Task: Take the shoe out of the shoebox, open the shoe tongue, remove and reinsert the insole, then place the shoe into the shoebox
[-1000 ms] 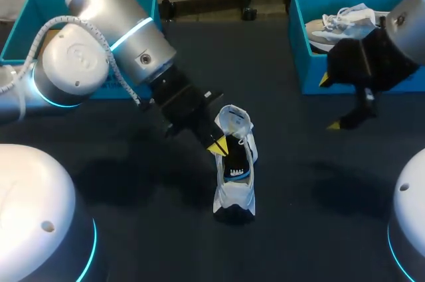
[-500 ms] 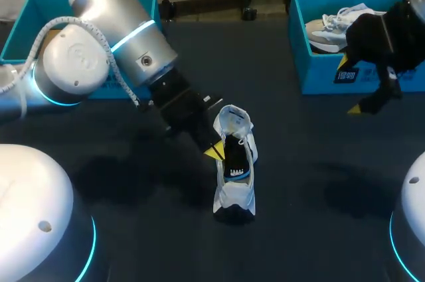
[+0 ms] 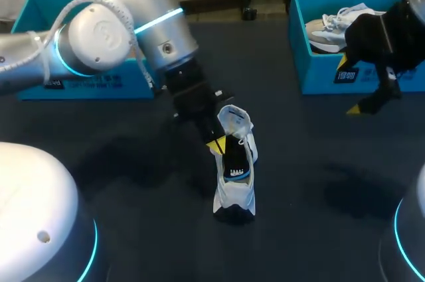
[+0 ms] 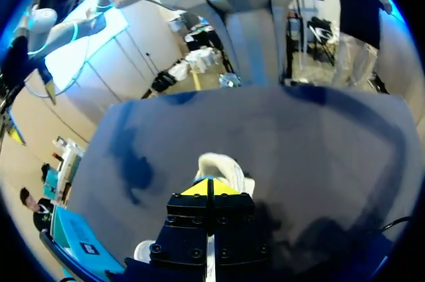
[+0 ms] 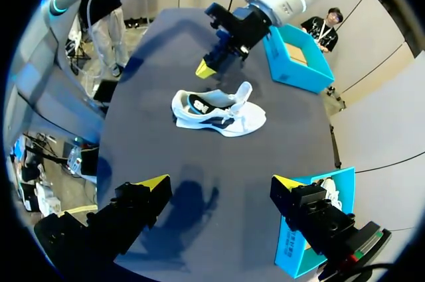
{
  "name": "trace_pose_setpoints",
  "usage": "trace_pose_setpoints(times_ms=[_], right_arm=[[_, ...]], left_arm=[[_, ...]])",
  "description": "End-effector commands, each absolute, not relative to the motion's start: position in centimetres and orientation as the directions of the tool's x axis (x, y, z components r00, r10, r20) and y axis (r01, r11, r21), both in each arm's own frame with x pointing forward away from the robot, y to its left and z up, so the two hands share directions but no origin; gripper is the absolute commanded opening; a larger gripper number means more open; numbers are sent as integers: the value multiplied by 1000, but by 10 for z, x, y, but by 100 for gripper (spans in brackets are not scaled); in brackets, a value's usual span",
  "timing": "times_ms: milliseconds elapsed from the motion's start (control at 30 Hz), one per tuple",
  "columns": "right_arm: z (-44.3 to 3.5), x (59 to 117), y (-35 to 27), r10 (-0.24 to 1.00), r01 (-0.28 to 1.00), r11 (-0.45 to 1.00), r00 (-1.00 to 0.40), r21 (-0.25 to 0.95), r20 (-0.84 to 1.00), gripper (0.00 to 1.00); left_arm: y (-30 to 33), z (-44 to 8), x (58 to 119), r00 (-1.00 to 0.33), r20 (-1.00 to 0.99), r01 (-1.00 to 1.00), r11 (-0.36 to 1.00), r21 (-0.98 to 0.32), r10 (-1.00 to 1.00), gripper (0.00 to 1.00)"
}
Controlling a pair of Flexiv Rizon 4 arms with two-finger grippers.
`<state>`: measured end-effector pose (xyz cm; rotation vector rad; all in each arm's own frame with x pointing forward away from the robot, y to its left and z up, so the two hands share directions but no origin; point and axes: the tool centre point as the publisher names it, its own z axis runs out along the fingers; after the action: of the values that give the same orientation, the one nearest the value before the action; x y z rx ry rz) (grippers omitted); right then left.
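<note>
white shoe (image 3: 236,176) laid on table (image 3: 153,242), left gripper (image 3: 216,144) closed just beside it, right gripper (image 5: 221,182) held wide open near shoebox (image 3: 319,79)

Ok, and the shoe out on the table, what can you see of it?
The shoe is a white sneaker with black lining and a blue accent, standing on its sole on the dark table, tongue pulled up. The left gripper hangs shut by its opening; the right wrist view shows a gap between them.
</note>
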<state>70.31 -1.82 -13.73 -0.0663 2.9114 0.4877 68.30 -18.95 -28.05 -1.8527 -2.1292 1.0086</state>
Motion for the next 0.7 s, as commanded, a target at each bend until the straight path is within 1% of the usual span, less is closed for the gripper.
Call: trace_pose_setpoints(times_ms=[33, 367, 700], right_arm=[[-138, 704, -18, -14, -75, 945, -982, 318, -191, 100], [-138, 704, -18, -14, -75, 945, -982, 318, -191, 100], [-138, 704, -18, -14, -75, 945, -982, 318, -191, 100]], left_arm=[[-198, -280, 689, -148, -217, 833, 4, -553, 965, 0], [-207, -300, 699, -39, -169, 890, -43, -453, 985, 0], [-217, -321, 703, -33, -189, 909, -49, -413, 981, 0]])
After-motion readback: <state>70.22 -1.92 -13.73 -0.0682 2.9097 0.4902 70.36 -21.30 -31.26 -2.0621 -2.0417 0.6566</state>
